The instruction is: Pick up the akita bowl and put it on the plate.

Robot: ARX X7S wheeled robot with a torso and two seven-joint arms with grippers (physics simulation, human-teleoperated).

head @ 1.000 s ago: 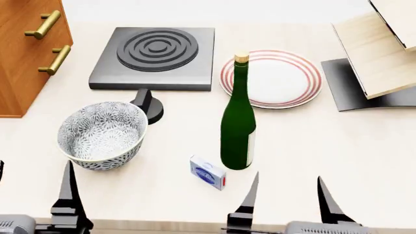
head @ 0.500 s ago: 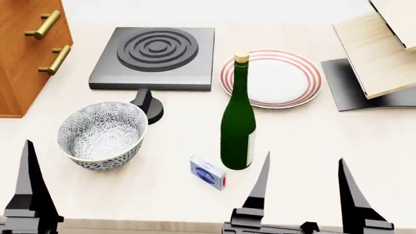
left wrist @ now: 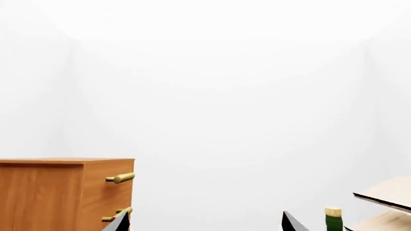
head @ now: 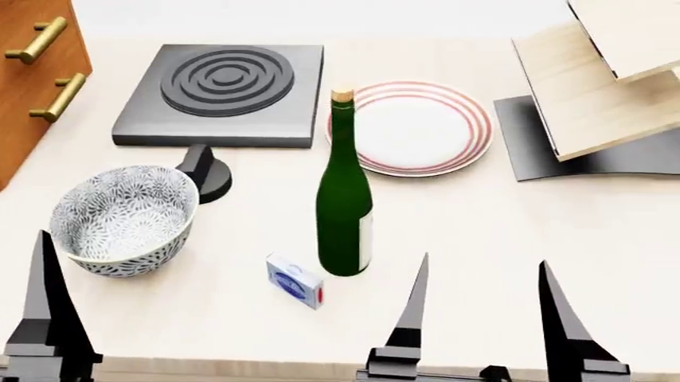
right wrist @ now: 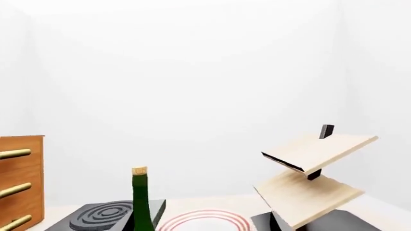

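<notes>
Since the earlier head view, everything on the counter (head: 510, 231) sits further left in frame; the objects themselves keep their spacing. The small blue and white box (head: 295, 280) carries print too small to read. The akita bowl (head: 124, 219) rests on the counter just ahead of the left gripper (head: 48, 306), whose jaw spread I cannot tell. The right gripper (head: 480, 306) stands with jaws apart, empty, near the green bottle (head: 343, 203). The plate (head: 415, 127) lies behind that bottle.
</notes>
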